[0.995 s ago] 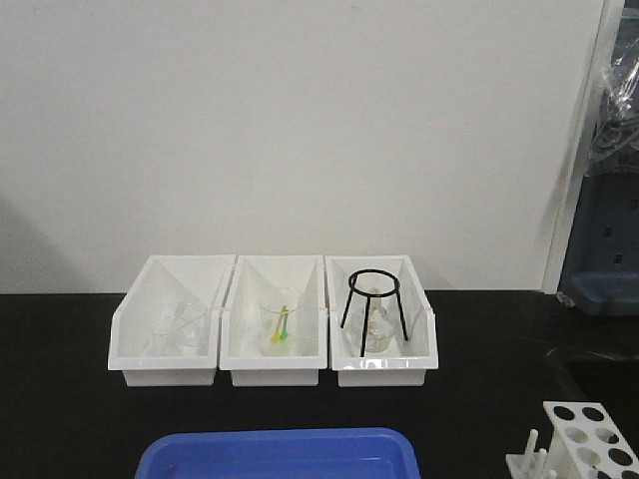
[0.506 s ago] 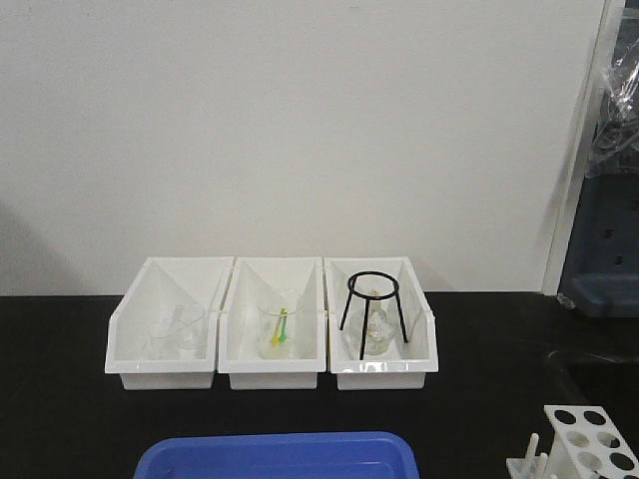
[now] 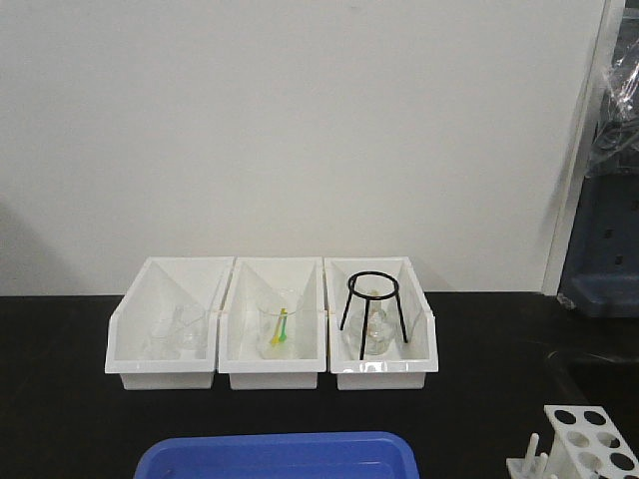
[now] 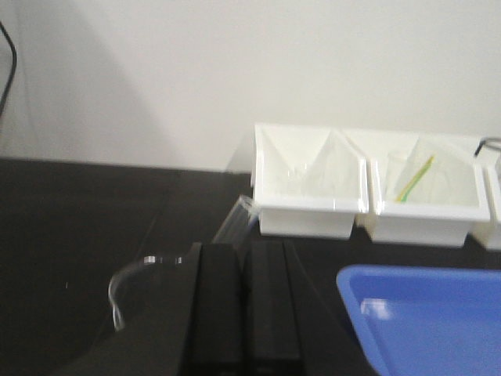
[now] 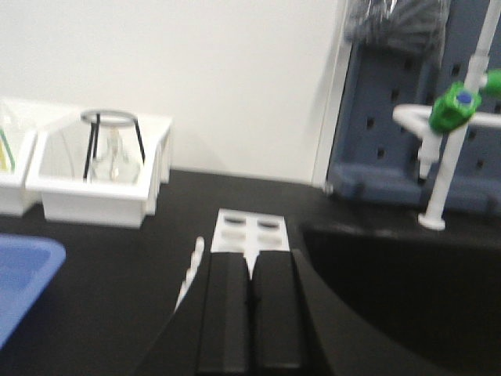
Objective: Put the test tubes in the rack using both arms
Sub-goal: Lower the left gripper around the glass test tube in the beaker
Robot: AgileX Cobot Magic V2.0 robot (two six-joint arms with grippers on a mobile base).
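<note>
The white rack (image 3: 591, 439) stands at the table's front right corner, its holes empty as far as they show. In the right wrist view the rack (image 5: 250, 229) lies just beyond my right gripper (image 5: 251, 257), which is shut and empty; the rack's pegs (image 5: 192, 270) show to the left. My left gripper (image 4: 244, 244) is shut. One clear test tube (image 4: 235, 219) slants just beyond its fingertips, by the left bin's corner; I cannot tell if they touch. Neither arm shows in the front view.
Three white bins (image 3: 272, 374) stand in a row at the back, holding beakers, a flask and a black tripod (image 3: 373, 299). A blue tray (image 3: 280, 454) sits at the front centre. A black sink (image 5: 407, 282) and a blue-grey pegboard (image 5: 391, 117) are at the right.
The whole front view has shifted slightly downward. Nothing on the table has moved.
</note>
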